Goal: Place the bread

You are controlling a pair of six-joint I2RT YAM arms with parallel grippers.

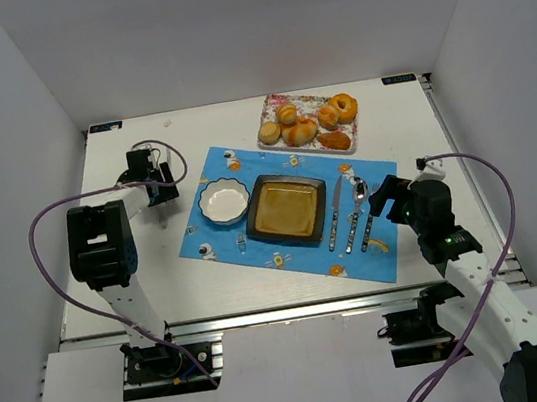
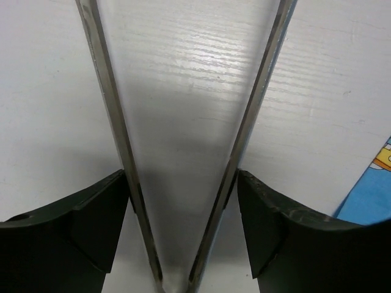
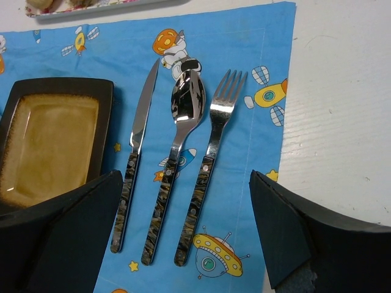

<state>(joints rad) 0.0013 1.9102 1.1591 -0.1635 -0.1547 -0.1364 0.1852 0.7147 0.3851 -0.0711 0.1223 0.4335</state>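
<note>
White surface (image 1: 220, 284); bread (image 1: 301, 131) on tray (image 1: 269, 108). My left fingers (image 2: 287, 238) are closing on tongs (image 2: 113, 122), presumably for lifting it; right fingers (image 3: 305, 238) open, empty.

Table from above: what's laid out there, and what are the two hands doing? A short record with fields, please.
Food: bread rolls on a flowered tray, far side of the table
Place setting: blue mat holding a white bowl, an empty brown plate, then knife, spoon and fork side by side
Left hand: closing on metal tongs, over bare table left of the mat
Right hand: open, empty, above the cutlery
</note>
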